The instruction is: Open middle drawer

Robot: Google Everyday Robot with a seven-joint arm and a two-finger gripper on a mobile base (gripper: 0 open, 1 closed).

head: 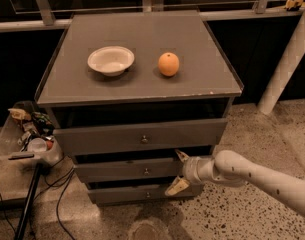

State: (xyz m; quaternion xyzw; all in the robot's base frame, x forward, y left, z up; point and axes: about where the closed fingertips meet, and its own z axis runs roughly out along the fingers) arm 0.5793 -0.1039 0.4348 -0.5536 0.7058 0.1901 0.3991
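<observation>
The grey cabinet has three drawer fronts stacked under its top. The middle drawer [127, 170] is the mid-sized front with a small round metal knob [146, 171] at its centre, and it looks shut or nearly so. My gripper [178, 171] comes in from the right on a white arm [252, 176] and sits at the right end of the middle drawer's front. It is open, with one fingertip [181, 155] above the panel's edge and the other [175, 187] below it. It holds nothing.
A taller drawer front [142, 136] is above and a slim one [142, 194] below. A white bowl [111, 60] and an orange [168, 64] sit on the cabinet top [202, 44]. A bin of clutter [34, 139], a stand and cables are at the left. A white post [287, 69] stands at the right.
</observation>
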